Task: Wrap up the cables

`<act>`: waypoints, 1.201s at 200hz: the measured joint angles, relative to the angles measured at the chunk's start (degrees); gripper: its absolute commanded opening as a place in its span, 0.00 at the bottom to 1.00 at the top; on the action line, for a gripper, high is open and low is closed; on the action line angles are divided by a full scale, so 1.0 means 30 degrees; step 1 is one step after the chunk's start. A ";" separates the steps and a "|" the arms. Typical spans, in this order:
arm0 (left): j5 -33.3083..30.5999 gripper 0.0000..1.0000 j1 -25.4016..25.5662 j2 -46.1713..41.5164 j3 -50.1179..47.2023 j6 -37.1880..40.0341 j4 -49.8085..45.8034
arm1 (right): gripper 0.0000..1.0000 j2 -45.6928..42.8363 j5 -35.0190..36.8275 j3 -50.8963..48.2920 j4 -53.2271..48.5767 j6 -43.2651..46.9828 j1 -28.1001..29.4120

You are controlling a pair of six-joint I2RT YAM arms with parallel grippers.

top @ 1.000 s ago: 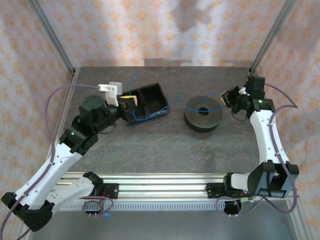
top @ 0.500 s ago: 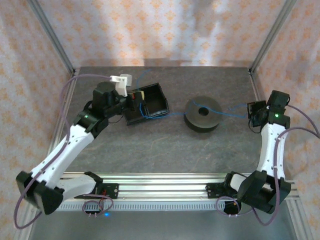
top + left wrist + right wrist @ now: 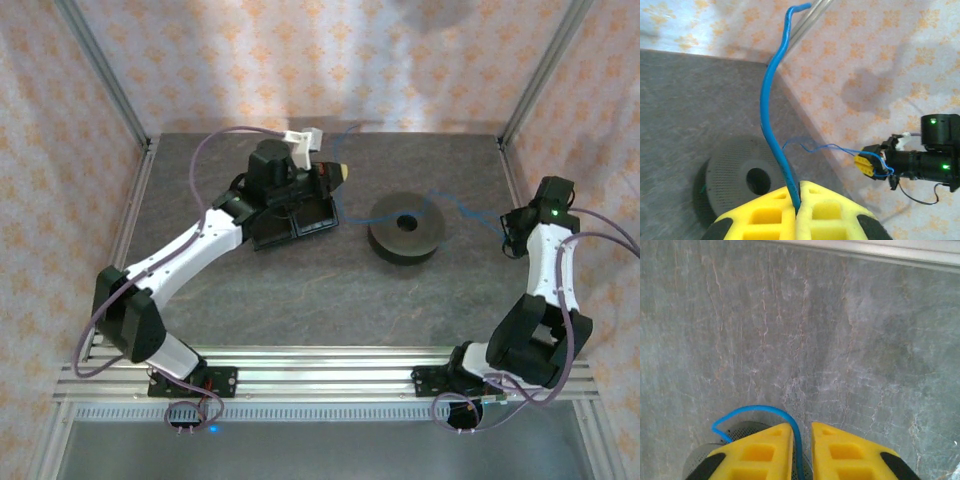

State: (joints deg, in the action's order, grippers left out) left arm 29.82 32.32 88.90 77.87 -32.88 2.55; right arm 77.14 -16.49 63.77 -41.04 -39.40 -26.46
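Left arm has swung over the bin (image 3: pixel 290 222). Its left end effector (image 3: pixel 797 192) is clamped on the blue cable (image 3: pixel 771 100), which runs past the spool (image 3: pixel 405 227) to the right end effector (image 3: pixel 801 432) at the spool's 3 o'clock, its fingers parted around it. Risk: slack cable slips off the spool. Grey stone-look desk (image 3: pixel 300 290), orange patterned walls.

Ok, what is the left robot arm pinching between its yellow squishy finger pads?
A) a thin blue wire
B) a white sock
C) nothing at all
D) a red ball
A: in the left wrist view the thin blue wire rises out of the slit between the closed yellow pads of the left gripper.
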 measured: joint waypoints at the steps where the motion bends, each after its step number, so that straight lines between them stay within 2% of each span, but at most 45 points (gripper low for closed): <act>1: 0.0000 0.00 0.0022 0.0080 0.0080 -0.0044 0.0044 | 0.56 0.0007 -0.0058 0.0000 -0.0007 0.0073 0.0000; 3: 0.0000 0.00 0.0058 0.0197 0.0182 -0.0080 0.0109 | 0.61 0.0029 -0.0168 0.0007 0.0015 0.0204 0.0000; 14: -0.0007 0.00 0.0262 0.0838 0.0816 -0.0248 0.0415 | 0.69 -0.0051 -0.0765 0.0087 0.0131 0.0554 0.0000; 44: -0.0175 0.00 0.0430 0.2164 0.2477 -0.0641 0.0707 | 0.84 -0.0954 -0.2011 0.1107 0.0080 0.1741 0.0000; 82: -0.0911 0.00 0.0612 0.3169 0.4459 -0.0750 0.0117 | 0.90 -0.2754 -0.2994 0.2885 -0.0066 0.3249 0.0000; 87: -0.0998 0.00 0.0619 0.3228 0.4641 -0.0750 0.0073 | 0.94 -0.3016 -0.3257 0.3067 -0.0044 0.3388 0.0000; 99: -0.1173 0.00 0.0729 0.3300 0.5027 -0.0765 -0.0204 | 0.96 -0.3672 -0.3993 0.3191 0.0087 0.3563 0.0000; 120: -0.1523 0.00 0.0940 0.3483 0.5756 -0.1027 -0.0758 | 0.93 -0.4707 -0.5486 0.3198 0.0539 0.3730 0.0175; 132: -0.1734 0.00 0.1115 0.3614 0.6171 -0.1268 -0.1049 | 0.90 -0.5362 -0.6513 0.3198 0.1231 0.3832 0.0925; 162: -0.2127 0.00 0.1479 0.3810 0.6790 -0.2353 -0.1654 | 0.82 -0.6914 -0.8670 0.2565 0.3781 0.4561 0.5326; 192: -0.2215 0.00 0.1661 0.3810 0.6856 -0.3606 -0.1880 | 0.70 -0.7737 -0.8961 0.0867 0.5421 0.6200 0.9602; 240: -0.2310 0.00 0.2266 0.3810 0.6929 -0.4393 -0.1953 | 0.59 -0.6484 -0.9384 -0.0313 0.6499 0.8167 1.2553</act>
State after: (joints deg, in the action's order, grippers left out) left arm 22.90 39.11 100.33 98.65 -46.06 -3.31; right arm 57.69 -44.64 62.83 -21.54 -14.90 11.20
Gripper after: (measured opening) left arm 0.050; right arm 0.631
